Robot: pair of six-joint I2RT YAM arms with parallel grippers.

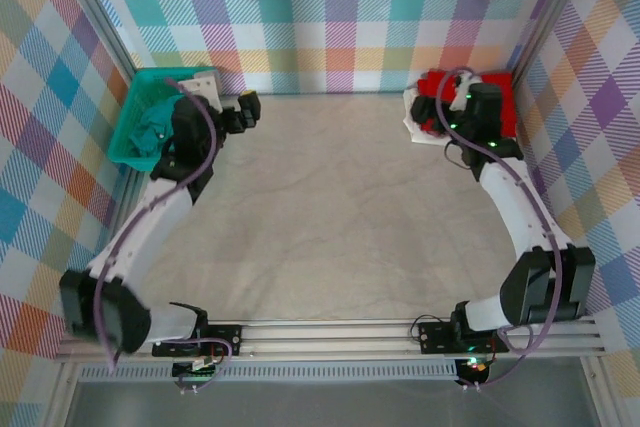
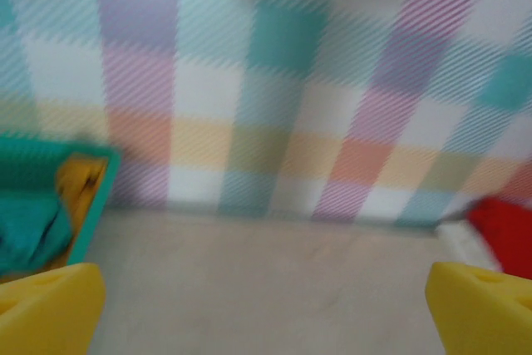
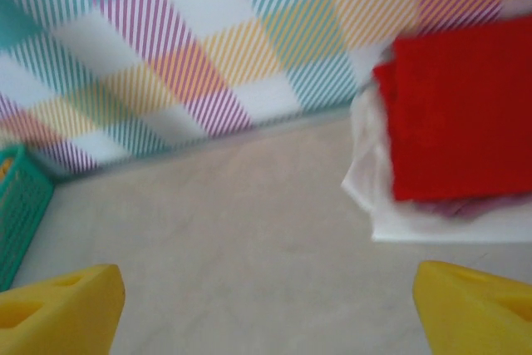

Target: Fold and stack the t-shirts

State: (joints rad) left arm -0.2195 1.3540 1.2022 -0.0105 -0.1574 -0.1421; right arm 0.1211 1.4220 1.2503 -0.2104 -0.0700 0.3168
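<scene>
Teal plastic mesh basket (image 1: 125, 122); red cloth t-shirt (image 3: 461, 106) laid on white cloth t-shirt (image 3: 432, 222); left gripper (image 2: 266, 305), right gripper (image 3: 266, 309) spread; beige table (image 1: 330, 217) enclosed by plaid walls (image 1: 340, 7)

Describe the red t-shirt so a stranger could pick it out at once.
Go to the table's far right corner, against the plaid wall. A folded pile lies there, white t-shirt at the bottom. The red t-shirt is the top layer, the only bright red cloth.

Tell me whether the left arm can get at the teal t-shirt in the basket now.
Probably yes. The left gripper is open, just beside the basket, which has an open top, and the teal t-shirt lies exposed in it. The gripper points away, so it would have to turn round first.
</scene>
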